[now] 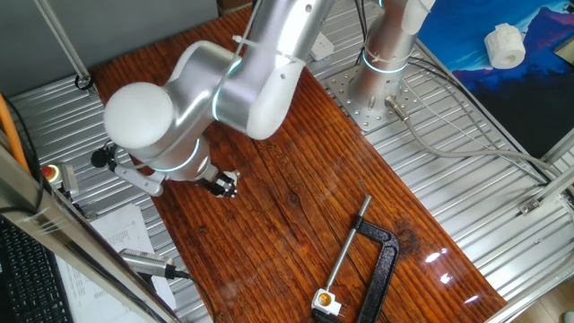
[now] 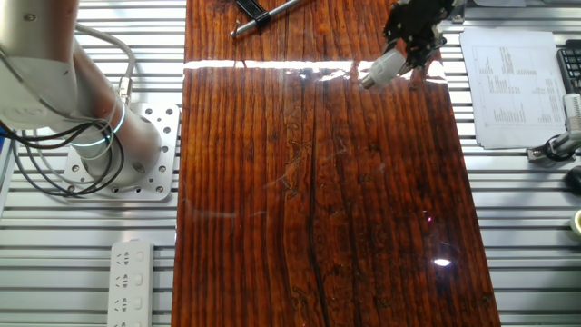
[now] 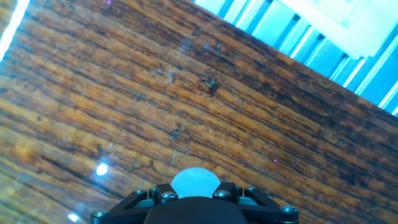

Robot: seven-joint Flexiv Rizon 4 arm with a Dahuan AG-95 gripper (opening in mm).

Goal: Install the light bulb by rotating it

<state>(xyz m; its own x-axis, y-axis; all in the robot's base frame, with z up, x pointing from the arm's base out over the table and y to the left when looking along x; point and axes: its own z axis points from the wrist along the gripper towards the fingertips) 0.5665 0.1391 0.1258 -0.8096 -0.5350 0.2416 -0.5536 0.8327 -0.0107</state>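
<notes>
One arm (image 1: 260, 72) with one gripper (image 2: 413, 36), holding one bulb (image 2: 381, 66). One wooden board (image 2: 318, 200). One black clamp (image 1: 372, 260) at 5 o'clock in one fixed view. One power strip (image 2: 130, 282) at 8 o'clock in the other. One printed sheet (image 2: 513, 86) at 2 o'clock there.

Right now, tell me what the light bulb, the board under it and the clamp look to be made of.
Light bulb: matte white dome, frosted glass or plastic, with a greyish metal-looking base; held in the tool.
Board: reddish-brown wood with clear grain lines, glossy, judging by the lamp glare on it.
Clamp: black painted metal frame, it seems, with a bare shiny steel screw rod.
</notes>
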